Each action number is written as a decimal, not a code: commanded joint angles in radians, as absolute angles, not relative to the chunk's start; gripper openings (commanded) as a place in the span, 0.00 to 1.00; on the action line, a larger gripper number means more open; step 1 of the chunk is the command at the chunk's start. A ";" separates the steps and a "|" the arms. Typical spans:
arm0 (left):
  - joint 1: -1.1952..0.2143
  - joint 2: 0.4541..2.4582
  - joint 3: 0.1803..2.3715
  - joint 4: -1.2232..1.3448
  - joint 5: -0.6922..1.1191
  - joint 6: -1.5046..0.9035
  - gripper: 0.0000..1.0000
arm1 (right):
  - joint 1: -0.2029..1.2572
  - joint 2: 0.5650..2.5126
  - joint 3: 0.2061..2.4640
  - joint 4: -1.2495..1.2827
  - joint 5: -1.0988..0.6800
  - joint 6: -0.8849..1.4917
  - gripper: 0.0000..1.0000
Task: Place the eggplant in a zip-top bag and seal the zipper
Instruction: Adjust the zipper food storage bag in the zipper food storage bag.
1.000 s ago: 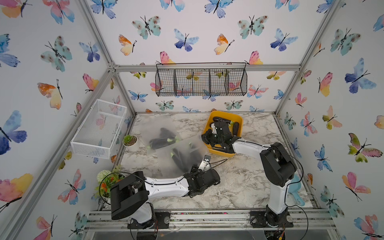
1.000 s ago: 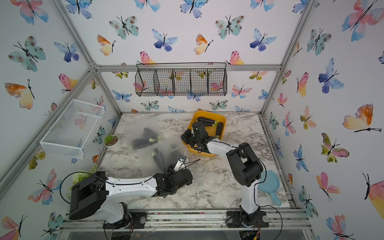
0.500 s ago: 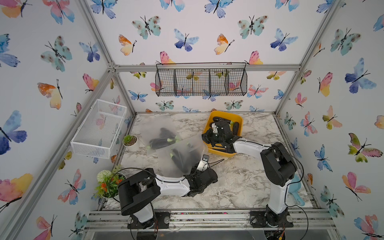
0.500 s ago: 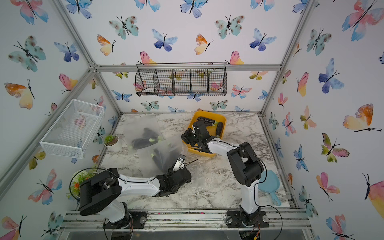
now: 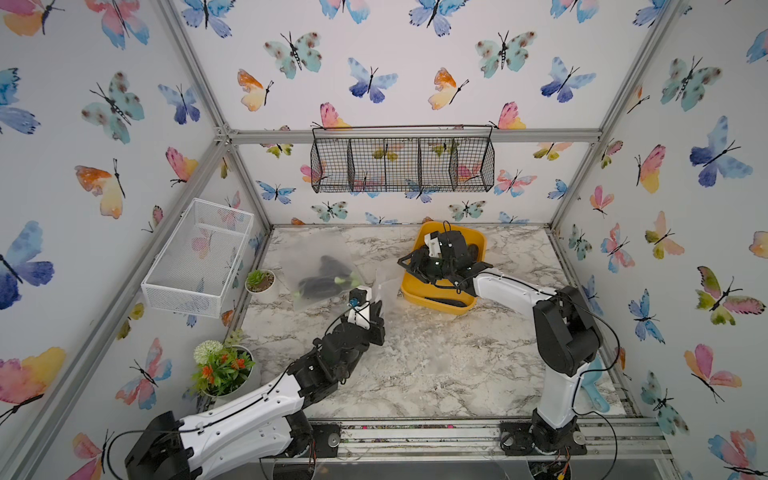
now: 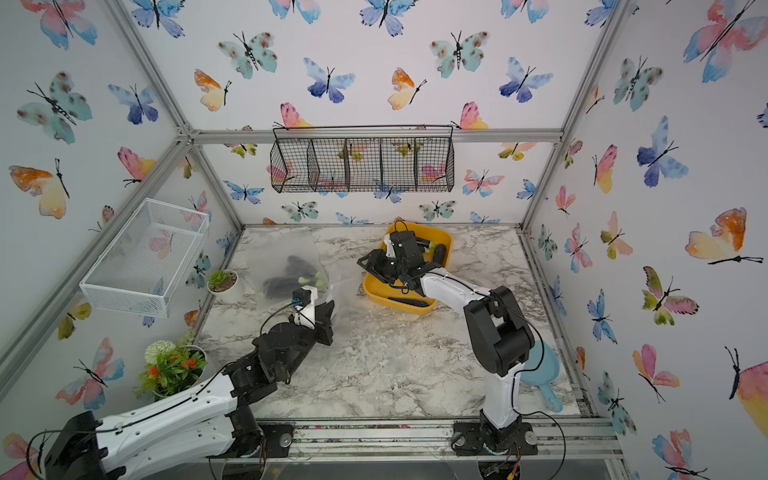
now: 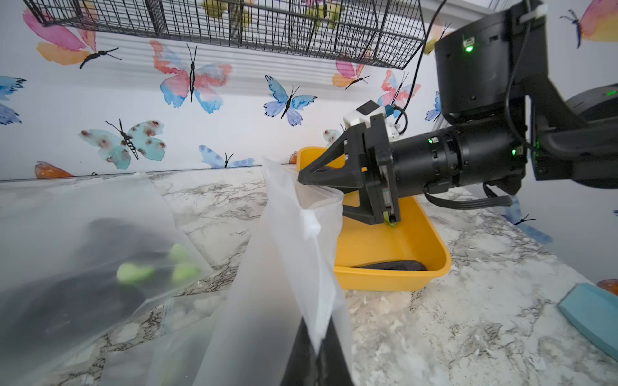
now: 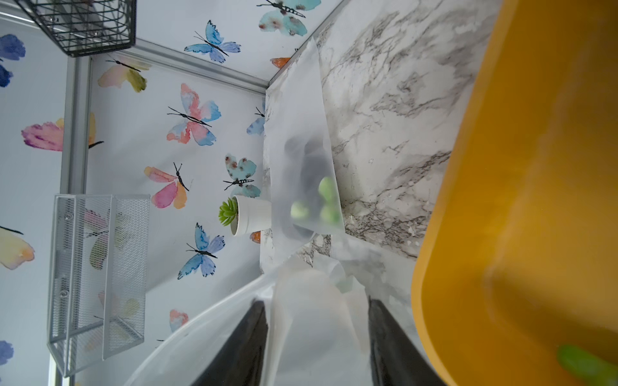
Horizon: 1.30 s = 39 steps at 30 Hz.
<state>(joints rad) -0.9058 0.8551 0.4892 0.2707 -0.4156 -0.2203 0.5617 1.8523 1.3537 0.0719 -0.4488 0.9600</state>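
A frosted zip-top bag (image 7: 287, 250) stands lifted off the marble table, and my left gripper (image 7: 316, 362) is shut on its near edge. In both top views that gripper (image 5: 374, 309) (image 6: 328, 307) hovers left of centre. My right gripper (image 8: 317, 334) is open, its fingers (image 8: 247, 334) wide apart with the bag's far edge (image 8: 311, 317) loose between them. It sits at the yellow bin's (image 5: 473, 305) left rim, as the top views (image 5: 405, 262) show. A dark eggplant (image 7: 394, 265) lies in the bin. I cannot tell whether the held bag holds anything.
Another frosted bag (image 5: 324, 278) with dark eggplants lies flat at the back left. A small succulent pot (image 5: 259, 280) and a flower pot (image 5: 222, 365) line the left edge. A blue scoop (image 5: 596, 390) lies front right. A white mesh basket (image 5: 199, 253) and black wire basket (image 5: 403, 160) hang on the walls.
My left gripper has shut on the bag and carried it up and back from the table's front. My right gripper has opened, letting go of the bag's edge.
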 commanded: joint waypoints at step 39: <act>-0.439 0.866 0.840 -0.306 0.417 0.039 0.00 | 0.424 1.888 1.462 0.020 -0.832 0.014 0.62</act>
